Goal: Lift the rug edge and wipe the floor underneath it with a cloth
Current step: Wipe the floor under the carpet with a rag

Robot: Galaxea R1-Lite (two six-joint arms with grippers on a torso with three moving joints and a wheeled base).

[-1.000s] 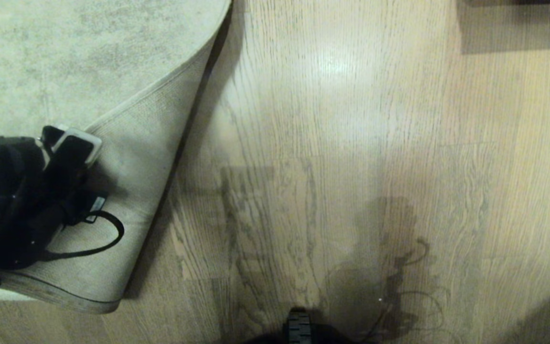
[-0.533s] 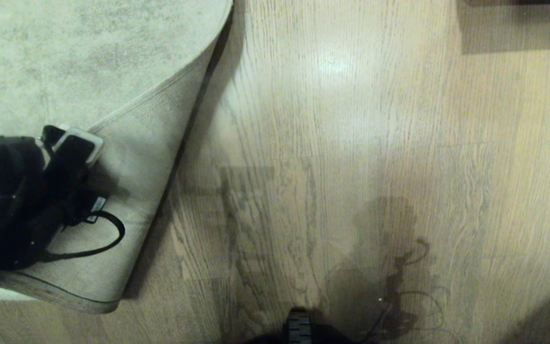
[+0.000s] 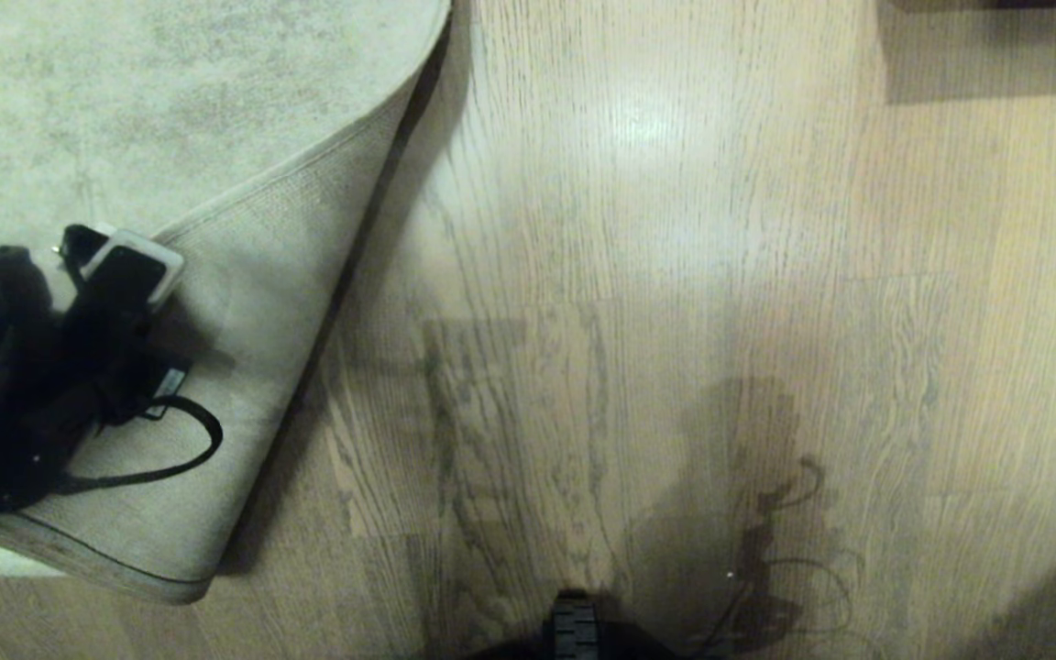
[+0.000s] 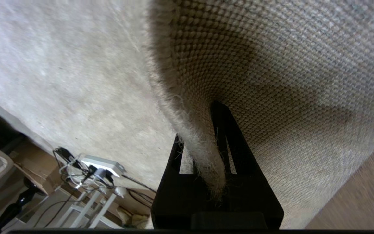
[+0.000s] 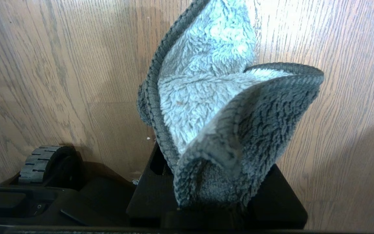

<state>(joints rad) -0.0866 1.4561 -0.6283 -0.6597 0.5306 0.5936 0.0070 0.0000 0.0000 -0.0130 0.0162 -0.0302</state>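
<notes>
Fingers first. In the head view the left gripper [image 3: 115, 270] sits at the left border of the picture, over the folded-back rug edge [image 3: 244, 367]; from this angle its fingers cannot be read, as the dark arm body covers them. The rug corner is turned over so that its woven backing faces up, and the fold line runs diagonally from the top of the picture down to the lower left. The floor [image 3: 675, 275] lies bare beside the fold, with a sheen patch near the top. The right arm does not appear here; only its shadow falls on the planks near the bottom edge.

Left wrist view: the left gripper [image 4: 206, 169] has its two black fingers [image 4: 235, 143] pressed together on the rug edge [image 4: 203, 156], pile on one side, backing on the other. A power strip [image 4: 101, 162] with cables lies beyond the far rug border.

Right wrist view: the right gripper [image 5: 213, 195] pinches the cloth [image 5: 219, 120], which stands bunched above the fingers, clear of the floor [image 5: 60, 65]. A base wheel [image 5: 41, 161] is just beside it.

Risks, as judged: the pinch takes only a thin strip of border, and the rug's weight could pull it free. The cloth is held by one bunched end, so it may fold over instead of wiping flat.

Not determinable: how much floor is uncovered beneath the fold.
</notes>
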